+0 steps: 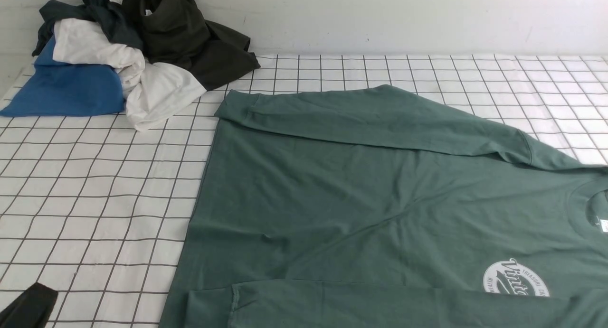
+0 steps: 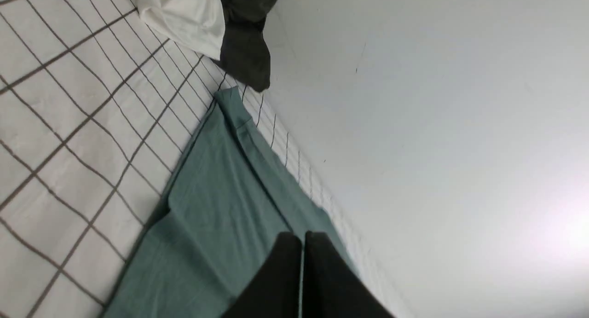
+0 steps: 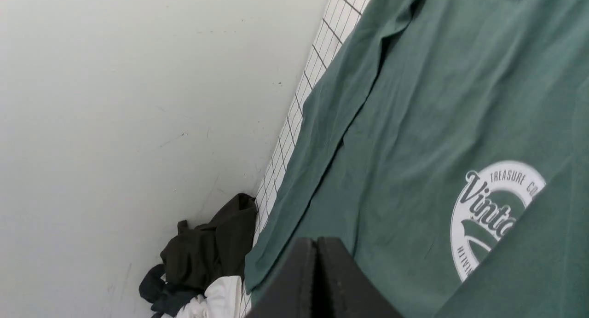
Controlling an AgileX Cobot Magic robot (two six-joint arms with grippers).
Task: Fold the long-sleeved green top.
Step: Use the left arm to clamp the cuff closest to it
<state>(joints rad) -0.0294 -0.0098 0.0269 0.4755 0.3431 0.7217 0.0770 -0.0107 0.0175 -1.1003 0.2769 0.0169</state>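
The green long-sleeved top (image 1: 370, 200) lies flat on the gridded table, collar (image 1: 589, 209) to the right, with a white round logo (image 1: 515, 278) on the chest. Its far sleeve (image 1: 380, 114) and near sleeve (image 1: 380, 304) are laid across the body. The top also shows in the left wrist view (image 2: 221, 207) and right wrist view (image 3: 414, 101). My left gripper (image 2: 303, 244) is shut and empty, above the bare gridded cloth left of the top; its dark tip shows at the front left (image 1: 28, 306). My right gripper (image 3: 316, 249) is shut and empty, above the top near the logo (image 3: 492, 207).
A pile of clothes sits at the back left: a bright blue garment (image 1: 66, 88), a white one (image 1: 142, 86) and a dark olive-black one (image 1: 190, 38). A white wall (image 1: 380, 14) bounds the table's far edge. Bare gridded cloth (image 1: 95, 190) lies left of the top.
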